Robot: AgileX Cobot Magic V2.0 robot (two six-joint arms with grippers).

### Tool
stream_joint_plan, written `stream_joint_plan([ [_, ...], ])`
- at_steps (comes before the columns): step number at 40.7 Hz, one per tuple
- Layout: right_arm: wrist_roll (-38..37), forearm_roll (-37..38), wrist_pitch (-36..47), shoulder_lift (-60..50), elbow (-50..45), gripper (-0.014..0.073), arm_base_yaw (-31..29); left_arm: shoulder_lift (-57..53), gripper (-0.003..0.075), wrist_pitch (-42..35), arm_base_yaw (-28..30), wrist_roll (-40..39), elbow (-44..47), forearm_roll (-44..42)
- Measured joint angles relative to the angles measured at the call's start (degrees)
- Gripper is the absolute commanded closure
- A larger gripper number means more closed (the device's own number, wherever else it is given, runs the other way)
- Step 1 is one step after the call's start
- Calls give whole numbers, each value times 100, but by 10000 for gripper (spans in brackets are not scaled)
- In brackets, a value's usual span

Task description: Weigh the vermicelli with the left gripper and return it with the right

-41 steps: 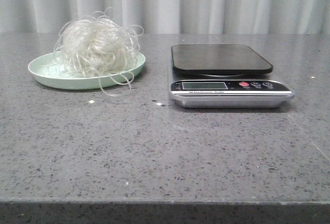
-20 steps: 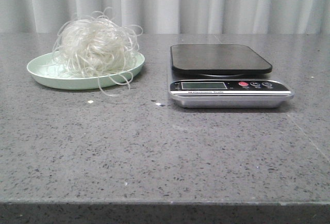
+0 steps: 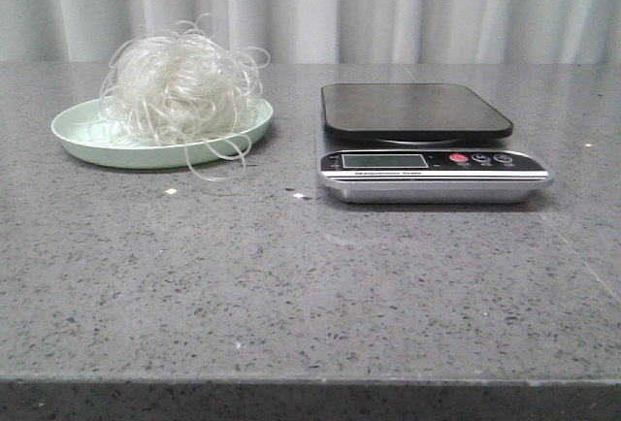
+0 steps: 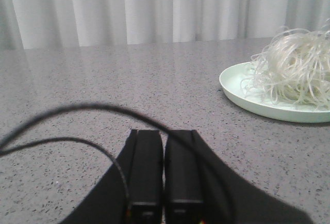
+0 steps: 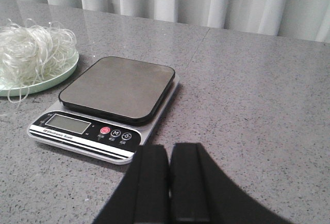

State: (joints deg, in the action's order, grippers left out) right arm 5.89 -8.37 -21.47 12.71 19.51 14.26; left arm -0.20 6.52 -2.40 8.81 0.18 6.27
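Nothing moved since earlier: fluffy whitish vermicelli tangle (image 3: 181, 88) sat on the pale green plate (image 3: 87, 140), left of the scale (image 3: 427, 145). My left gripper (image 4: 164, 208) and right gripper (image 5: 170, 203) were both closed, empty.

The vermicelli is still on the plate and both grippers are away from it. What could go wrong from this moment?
Loose loops of the vermicelli hang over the rim of the pale green plate, so strands may snag or drop during lifting. The tangle is springy, so the left gripper, now closed, might take only part of it. The scale platform is flat and rimless; noodles could spill off.
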Motion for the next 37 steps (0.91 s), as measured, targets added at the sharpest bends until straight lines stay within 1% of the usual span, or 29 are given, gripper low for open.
stream_joint_plan([
  [37, 0, 77, 0, 0, 0, 442, -13, 0, 584, 0, 0, 0, 0, 0],
])
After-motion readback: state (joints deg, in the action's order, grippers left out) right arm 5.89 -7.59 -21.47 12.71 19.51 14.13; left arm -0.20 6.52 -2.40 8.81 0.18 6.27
